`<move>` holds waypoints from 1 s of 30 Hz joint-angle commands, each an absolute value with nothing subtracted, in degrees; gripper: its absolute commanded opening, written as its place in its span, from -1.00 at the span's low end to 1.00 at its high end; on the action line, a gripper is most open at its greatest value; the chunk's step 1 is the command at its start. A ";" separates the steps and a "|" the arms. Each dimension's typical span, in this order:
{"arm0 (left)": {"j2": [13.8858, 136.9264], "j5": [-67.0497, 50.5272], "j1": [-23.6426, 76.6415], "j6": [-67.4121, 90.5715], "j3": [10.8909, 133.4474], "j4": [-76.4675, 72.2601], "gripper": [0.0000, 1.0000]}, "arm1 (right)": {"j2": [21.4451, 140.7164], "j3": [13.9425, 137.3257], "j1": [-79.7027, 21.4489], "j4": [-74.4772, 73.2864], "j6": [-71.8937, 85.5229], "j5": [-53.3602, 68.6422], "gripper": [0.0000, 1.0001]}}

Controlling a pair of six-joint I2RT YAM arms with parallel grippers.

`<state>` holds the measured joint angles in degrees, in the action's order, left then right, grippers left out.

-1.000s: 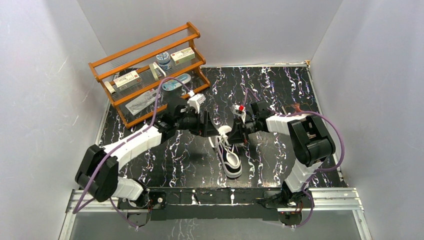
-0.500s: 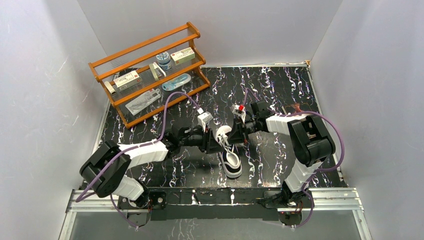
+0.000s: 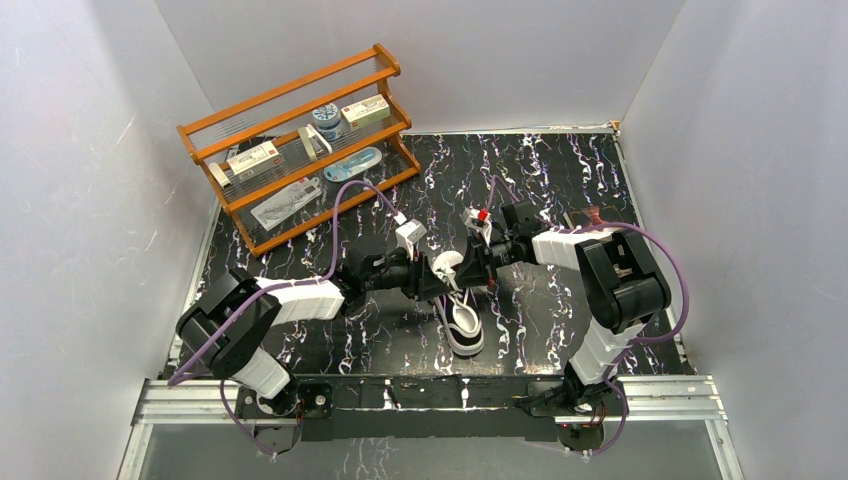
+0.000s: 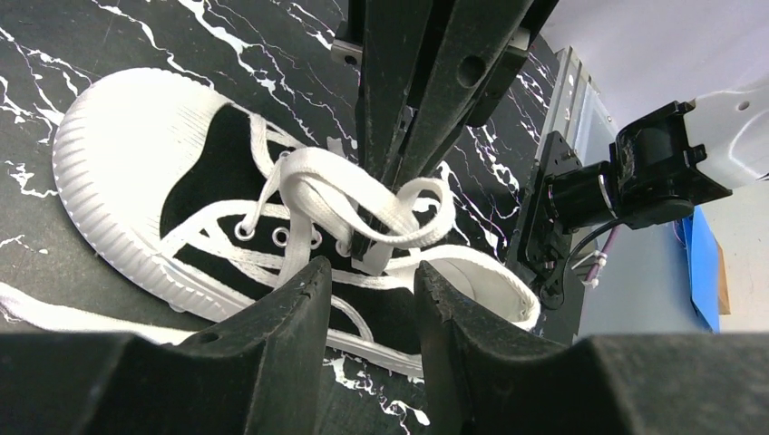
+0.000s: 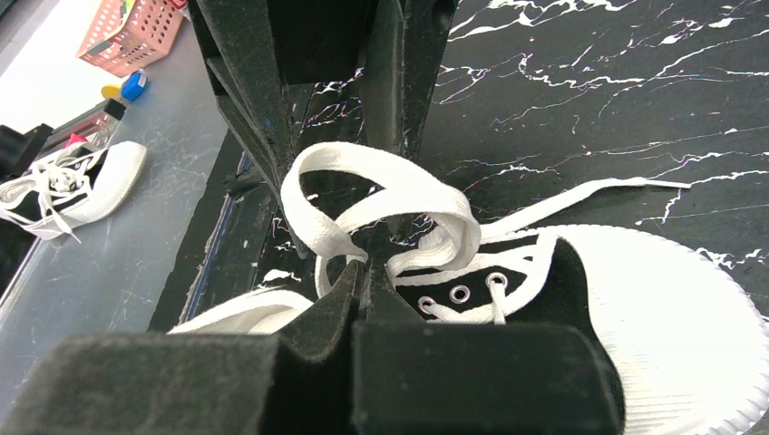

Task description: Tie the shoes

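White laces [image 4: 363, 195], flat and limp, will likely slip, we judge; best pinched low on the loops. Black canvas sneaker [image 3: 462, 325] sits mid on the bench [image 3: 560, 180], toe toward the near edge. The right pincer [image 5: 367, 263] clamps a loop; the left pincer [image 4: 367, 281] gapes, empty.

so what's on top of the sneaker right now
A loose loop of white laces stands above the sneaker, pinched by the right claw; the left claw is open beside it. The claws hide the loop's base.
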<state>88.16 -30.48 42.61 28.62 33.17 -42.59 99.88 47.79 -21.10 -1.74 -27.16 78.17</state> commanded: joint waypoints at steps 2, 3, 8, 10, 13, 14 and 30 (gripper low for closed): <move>90.25 -31.02 42.89 28.72 34.70 -48.12 -0.24 | 98.92 47.00 -20.97 -0.53 -27.51 79.93 -1.00; 90.54 -30.94 42.85 28.75 34.80 -48.16 -0.25 | 98.84 46.94 -20.98 -0.53 -27.51 79.90 -1.00; 91.93 -30.77 42.89 29.23 35.79 -49.31 -0.29 | 98.22 46.29 -20.98 -0.53 -27.51 80.00 -1.00; 92.64 -31.18 42.84 29.79 36.21 -50.48 -0.31 | 98.02 46.00 -20.98 -0.53 -27.51 80.05 -1.00; 93.57 -31.86 42.86 30.23 36.86 -51.20 -0.40 | 97.91 45.63 -21.08 1.34 -27.22 80.45 -1.00; 93.66 -31.94 42.88 30.23 36.97 -51.24 -0.50 | 97.84 45.62 -21.05 1.46 -27.17 80.47 -1.00; 84.69 -35.41 42.86 26.46 39.99 -26.42 -1.00 | 87.16 50.51 -20.03 -12.06 -14.11 53.81 -0.16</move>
